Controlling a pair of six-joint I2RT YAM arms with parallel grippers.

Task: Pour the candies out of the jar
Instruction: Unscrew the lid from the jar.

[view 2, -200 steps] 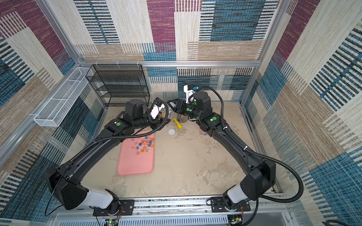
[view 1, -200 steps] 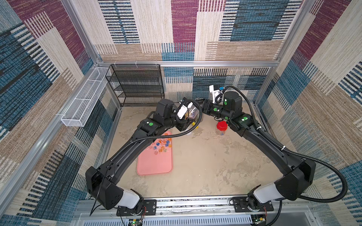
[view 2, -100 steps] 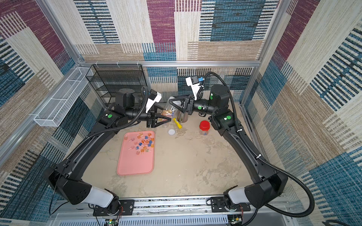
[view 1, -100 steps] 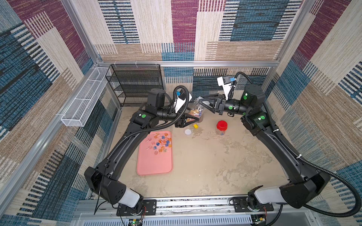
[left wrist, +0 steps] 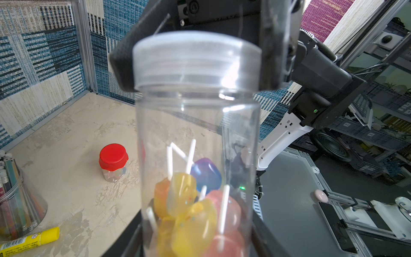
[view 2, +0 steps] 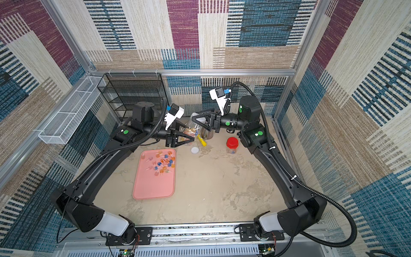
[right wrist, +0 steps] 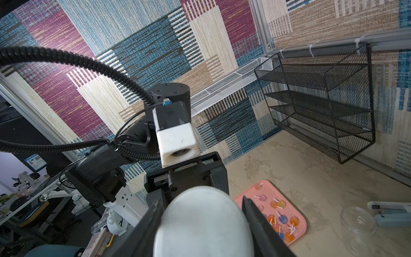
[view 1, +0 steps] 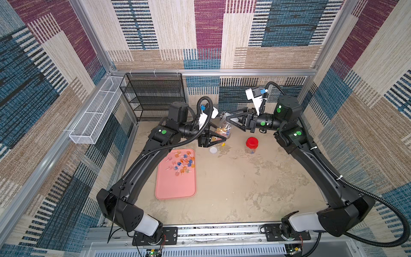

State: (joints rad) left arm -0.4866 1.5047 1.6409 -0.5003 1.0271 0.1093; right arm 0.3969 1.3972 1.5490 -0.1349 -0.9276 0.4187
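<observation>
Pink tray [right wrist: 271, 191] of candies [right wrist: 277, 204] shows from right wrist, not left.

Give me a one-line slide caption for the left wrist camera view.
Capped clear jar of lollipops up close, right end effector straddling its lid, red-lidded jar on the table behind.

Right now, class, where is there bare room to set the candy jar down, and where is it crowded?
Bare: the table between the pink tray and the right arm, plus the tray's near half. Crowded: the back, where candy jar, pencil cup, glue stick, clear lid and red-lidded jar cluster.
</observation>
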